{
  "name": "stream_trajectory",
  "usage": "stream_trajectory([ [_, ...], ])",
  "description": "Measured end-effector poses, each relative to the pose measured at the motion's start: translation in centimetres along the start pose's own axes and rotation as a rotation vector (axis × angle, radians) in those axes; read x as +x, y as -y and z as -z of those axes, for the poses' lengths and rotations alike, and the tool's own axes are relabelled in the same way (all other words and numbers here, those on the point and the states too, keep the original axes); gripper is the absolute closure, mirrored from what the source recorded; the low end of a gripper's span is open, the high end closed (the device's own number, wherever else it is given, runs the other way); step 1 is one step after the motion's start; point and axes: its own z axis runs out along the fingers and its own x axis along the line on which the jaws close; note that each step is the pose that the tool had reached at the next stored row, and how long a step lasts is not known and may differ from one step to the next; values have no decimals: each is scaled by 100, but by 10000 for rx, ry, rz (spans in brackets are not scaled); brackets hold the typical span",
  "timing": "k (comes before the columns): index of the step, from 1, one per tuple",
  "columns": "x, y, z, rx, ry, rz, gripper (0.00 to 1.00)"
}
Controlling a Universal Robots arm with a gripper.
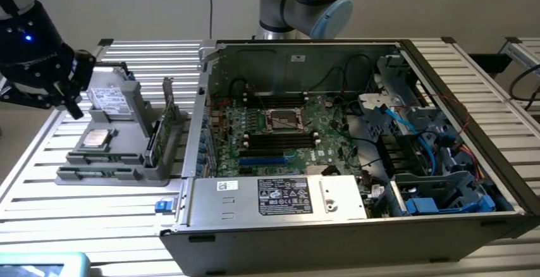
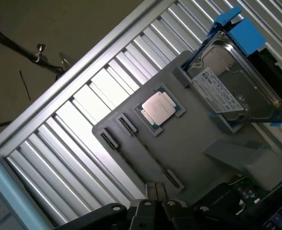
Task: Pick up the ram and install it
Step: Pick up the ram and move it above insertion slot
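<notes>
On the slatted table [image 1: 118, 226], a parts tray [image 1: 126, 177] sits at the exterior view's left of the open computer case [image 1: 337, 239]. On the tray, the hard drive [image 1: 108, 100] lies behind the CPU [image 1: 95, 138], the ram [image 1: 101, 159] stands in front of the CPU, and an expansion card [image 1: 158, 139] stands along the edge nearest the case. The motherboard [image 1: 287, 131] lies inside the case.

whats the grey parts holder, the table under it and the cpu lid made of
Grey holder: probably plastic, matte; it is a dull, even grey with no glints and has moulded pockets.
Table: likely aluminium slats; they are ribbed with a bright silvery sheen.
CPU lid: metal with a satin silver finish; it catches the light, and a green board edge runs around it.
</notes>
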Motion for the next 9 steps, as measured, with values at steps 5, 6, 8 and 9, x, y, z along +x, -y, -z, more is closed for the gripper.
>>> stream_trajectory([
  [5,0,0,-2,95,73,909,89],
  [6,0,0,-3,108,82,1089,89],
  [8,0,0,-3,130,95,1467,89],
  [9,0,0,-4,140,102,1635,89],
])
